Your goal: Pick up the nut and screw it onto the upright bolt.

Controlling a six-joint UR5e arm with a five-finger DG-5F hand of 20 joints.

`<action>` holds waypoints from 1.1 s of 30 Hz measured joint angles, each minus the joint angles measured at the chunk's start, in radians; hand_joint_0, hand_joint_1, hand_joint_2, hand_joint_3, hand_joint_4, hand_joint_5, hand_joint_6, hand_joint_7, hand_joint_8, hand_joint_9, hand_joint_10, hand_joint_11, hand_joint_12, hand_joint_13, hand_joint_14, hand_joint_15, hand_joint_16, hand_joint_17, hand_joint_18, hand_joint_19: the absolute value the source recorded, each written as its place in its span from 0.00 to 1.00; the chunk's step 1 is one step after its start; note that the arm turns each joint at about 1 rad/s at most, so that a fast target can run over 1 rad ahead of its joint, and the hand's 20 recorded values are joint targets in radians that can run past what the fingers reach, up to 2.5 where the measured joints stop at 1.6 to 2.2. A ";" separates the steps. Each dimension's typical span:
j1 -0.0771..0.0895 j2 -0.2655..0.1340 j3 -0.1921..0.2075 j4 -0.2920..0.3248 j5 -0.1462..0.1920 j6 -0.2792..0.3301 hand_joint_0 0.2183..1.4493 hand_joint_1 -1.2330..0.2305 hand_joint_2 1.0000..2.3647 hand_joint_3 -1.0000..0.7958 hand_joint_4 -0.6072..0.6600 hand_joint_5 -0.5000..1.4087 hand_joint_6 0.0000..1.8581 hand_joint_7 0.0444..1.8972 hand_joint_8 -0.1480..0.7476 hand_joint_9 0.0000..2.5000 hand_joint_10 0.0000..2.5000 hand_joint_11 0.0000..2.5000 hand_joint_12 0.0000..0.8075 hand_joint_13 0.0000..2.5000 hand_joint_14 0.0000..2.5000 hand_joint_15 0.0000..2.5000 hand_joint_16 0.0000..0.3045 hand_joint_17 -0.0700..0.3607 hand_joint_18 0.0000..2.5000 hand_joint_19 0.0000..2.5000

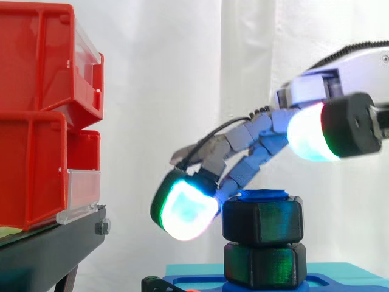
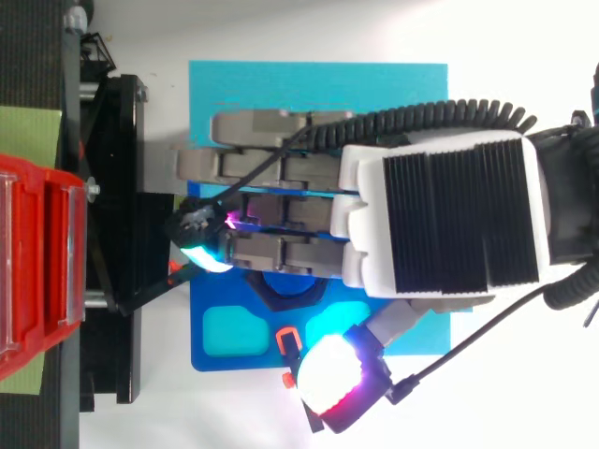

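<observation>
The hand (image 1: 255, 137) enters from the right in the side view and reaches leftward and down over the work. Its fingers are extended and only gently bent, spread wide, and grip nothing. One glowing fingertip (image 1: 185, 210) hangs just left of the nut (image 1: 262, 220), at the nut's height; contact cannot be determined. The other fingers pass close above the bolt (image 1: 262, 194). The thumb pad (image 1: 311, 131) is raised to the upper right, well apart from the nut.

The nut, dark and hexagonal, sits on the upright blue bolt, whose top shows just above it. Directly below, a second dark hexagonal piece (image 1: 264, 264) rests on the blue base (image 1: 188, 281). Nut and lower piece stand stacked, upright and aligned.

In the top view the fingers cover only part of the bolt. Part of the nut's hexagon shows below the fingers at (image 2: 290, 292). The blue base lies on a cyan mat (image 2: 318, 84).

Red bins (image 1: 36, 109) stand stacked on a black stand (image 1: 48, 249) at the left, apart from the hand.
</observation>
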 measured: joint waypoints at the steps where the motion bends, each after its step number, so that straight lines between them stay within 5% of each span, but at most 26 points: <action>1: 0.000 0.001 0.000 -0.005 0.000 -0.003 0.21 0.83 0.00 0.28 0.60 0.17 0.27 0.29 0.40 0.11 0.00 0.00 0.42 0.00 0.00 0.00 0.14 0.38 0.00 0.00; 11: 0.003 0.014 0.000 -0.015 -0.001 -0.041 0.21 0.81 0.00 0.28 0.60 0.17 0.27 0.29 0.40 0.12 0.00 0.00 0.42 0.01 0.00 0.00 0.14 0.38 0.00 0.00; 24: -0.009 0.015 0.003 0.000 -0.004 -0.017 0.21 0.79 0.00 0.28 0.60 0.17 0.27 0.33 0.42 0.12 0.00 0.00 0.43 0.02 0.00 0.00 0.14 0.38 0.00 0.00; 33: -0.013 0.014 0.003 -0.002 -0.004 -0.009 0.23 0.71 0.00 0.28 0.70 0.22 0.27 0.50 0.45 0.22 0.00 0.00 0.39 0.09 0.00 0.00 0.11 0.34 0.00 0.00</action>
